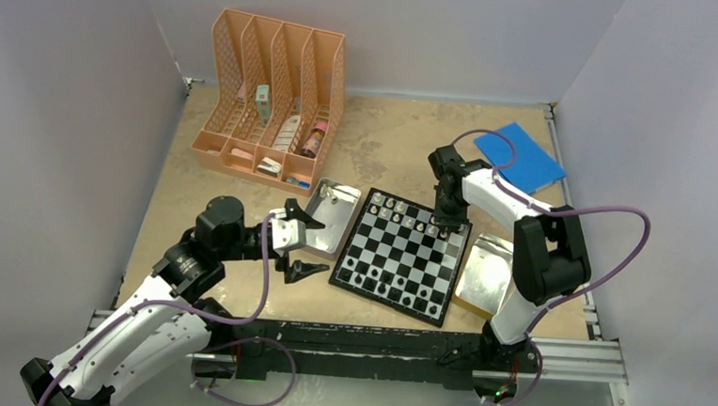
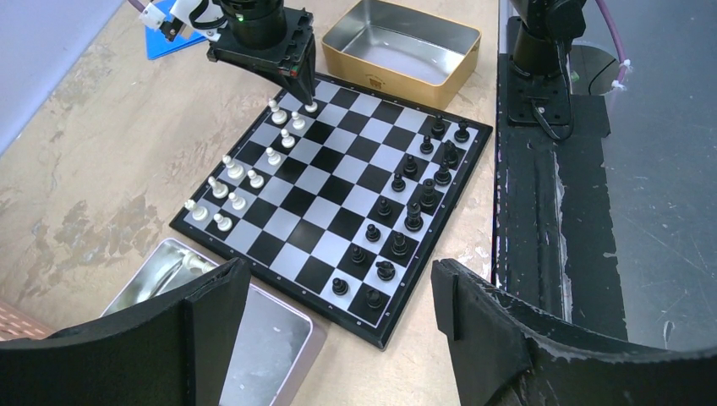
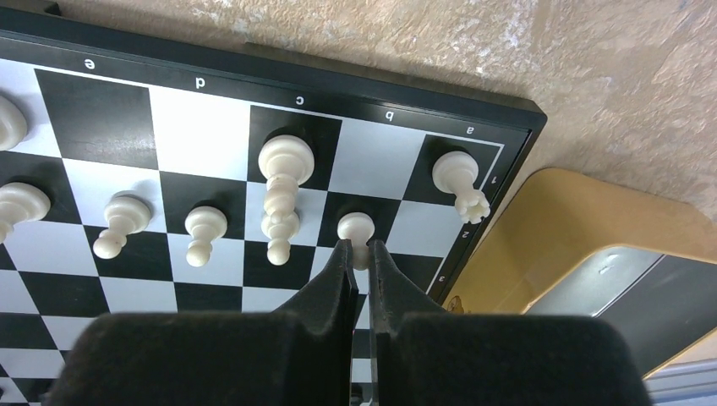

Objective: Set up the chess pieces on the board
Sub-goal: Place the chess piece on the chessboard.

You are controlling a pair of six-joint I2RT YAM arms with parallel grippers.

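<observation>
Fingertips of my right gripper (image 3: 361,247) are clenched on a white pawn (image 3: 356,227). Its round foot shows just past them and its head is hidden, but I cannot tell whether it stands on its square or hangs just above. It is in the second row at the far right of the board (image 2: 328,182), diagonally next to the corner piece (image 3: 461,179). The other white pieces (image 2: 235,169) on the board fill the far rows and the black pieces (image 2: 413,218) the near rows; from above they are too small to name.

My left gripper (image 2: 338,271) hangs wide open and holds nothing, near and left of the board. In its own view its fingers cut off part of the silver tin (image 1: 327,229) just left of the board. A few white pieces lie inside.

A gold tin (image 2: 397,42) lies just beside the board's right edge, its shiny floor showing; from above my right arm crosses part of it. Far left stands an orange file rack (image 1: 272,94) with small items I cannot identify, and far right lies a blue pad (image 1: 520,156).
</observation>
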